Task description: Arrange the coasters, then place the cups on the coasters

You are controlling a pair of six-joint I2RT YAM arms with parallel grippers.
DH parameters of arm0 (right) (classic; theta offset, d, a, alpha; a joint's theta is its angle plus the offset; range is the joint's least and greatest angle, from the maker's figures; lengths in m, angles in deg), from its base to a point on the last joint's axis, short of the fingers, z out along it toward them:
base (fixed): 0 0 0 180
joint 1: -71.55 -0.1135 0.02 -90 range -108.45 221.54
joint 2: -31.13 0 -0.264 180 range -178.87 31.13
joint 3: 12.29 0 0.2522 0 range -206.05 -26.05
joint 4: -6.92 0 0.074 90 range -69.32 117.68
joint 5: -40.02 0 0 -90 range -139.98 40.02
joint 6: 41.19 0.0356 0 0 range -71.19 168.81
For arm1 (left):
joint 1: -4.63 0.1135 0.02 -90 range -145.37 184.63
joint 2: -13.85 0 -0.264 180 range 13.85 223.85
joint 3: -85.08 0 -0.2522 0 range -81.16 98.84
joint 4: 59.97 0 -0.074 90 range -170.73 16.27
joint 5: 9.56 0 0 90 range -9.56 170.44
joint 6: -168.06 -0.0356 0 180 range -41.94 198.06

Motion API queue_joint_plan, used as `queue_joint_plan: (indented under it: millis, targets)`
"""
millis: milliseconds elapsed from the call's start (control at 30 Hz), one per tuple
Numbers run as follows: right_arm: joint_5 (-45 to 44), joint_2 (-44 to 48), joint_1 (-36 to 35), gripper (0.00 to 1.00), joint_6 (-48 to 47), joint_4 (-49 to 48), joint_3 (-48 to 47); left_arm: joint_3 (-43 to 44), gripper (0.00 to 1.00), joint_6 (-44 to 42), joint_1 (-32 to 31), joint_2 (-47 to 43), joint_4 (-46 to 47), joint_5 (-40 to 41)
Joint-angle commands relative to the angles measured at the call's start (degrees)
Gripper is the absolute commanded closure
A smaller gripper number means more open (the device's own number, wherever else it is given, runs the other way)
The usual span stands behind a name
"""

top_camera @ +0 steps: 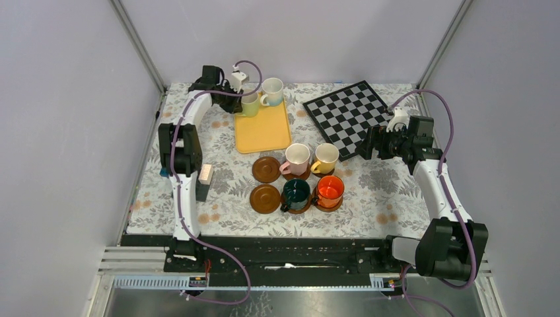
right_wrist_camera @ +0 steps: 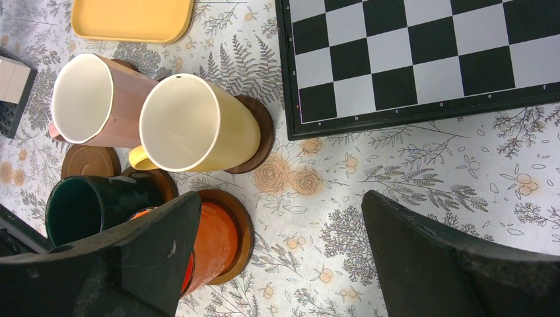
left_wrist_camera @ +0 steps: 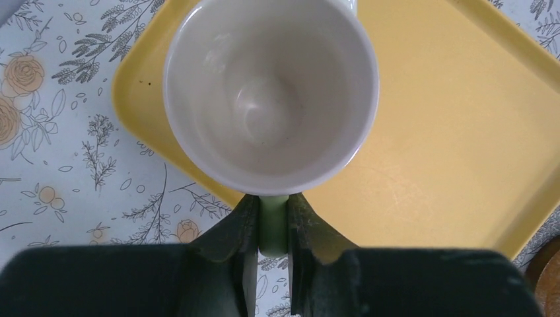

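On the yellow tray (top_camera: pixel 264 131) stand the pale green cup (top_camera: pixel 250 104) and the white cup (top_camera: pixel 272 91). My left gripper (top_camera: pixel 232 99) is shut on the pale green cup's handle (left_wrist_camera: pixel 273 228), pinched between both fingers below the cup (left_wrist_camera: pixel 271 92). The pink cup (top_camera: pixel 297 158), yellow cup (top_camera: pixel 326 158), dark green cup (top_camera: pixel 296 194) and orange cup (top_camera: pixel 329 191) each sit on a brown coaster. Two coasters (top_camera: pixel 266 169) (top_camera: pixel 265 198) lie bare to their left. My right gripper (right_wrist_camera: pixel 280 198) hangs open over the cloth, right of the orange cup (right_wrist_camera: pixel 214 244).
A chessboard (top_camera: pixel 347 115) lies at the back right, close to the right gripper. A small black and white block (top_camera: pixel 205 179) sits beside the left arm. Metal frame posts and grey walls enclose the table.
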Motion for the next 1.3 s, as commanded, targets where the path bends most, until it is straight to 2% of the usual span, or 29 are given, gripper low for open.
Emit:
queue_joint_plan:
  millis: [0, 67, 267, 533, 733, 967, 1167, 1267]
  targets:
    - [0.39, 0.09, 0.2, 0.02, -0.48, -0.18, -0.55, -0.45, 0.91, 1.3, -0.07, -3.41, 2.59, -0.68]
    - [0.34, 0.2, 0.2, 0.02, -0.44, -0.1, -0.46, -2.42, 1.0, 1.79, -0.08, -5.16, 4.03, -0.99]
    - [0.37, 0.34, 0.2, 0.02, -0.57, -0.01, -0.46, -8.66, 1.0, 5.53, -0.03, -12.41, 10.0, -2.26]
    - [0.41, 0.78, 0.2, 0.02, -0.66, -0.05, -0.28, -21.27, 1.0, 11.83, 0.28, -24.56, 20.34, -5.87]
    - [0.26, 1.19, 0.2, 0.02, -0.75, 0.2, -0.37, -27.55, 1.0, 12.17, 0.28, -32.01, 20.62, -8.78]
    - [0.35, 1.63, 0.2, 0.02, -1.12, 0.31, -0.17, -41.49, 1.0, 8.72, -0.58, -44.58, 17.15, -14.64]
    - [0.92, 1.35, 0.2, 0.02, -0.62, 0.45, -0.45, -56.31, 1.0, 6.94, -2.65, -55.57, 18.02, -13.77]
    - [1.09, 1.51, 0.2, 0.02, -0.08, 0.22, -0.44, -60.47, 1.0, 7.23, -3.24, -58.73, 18.08, -12.61]
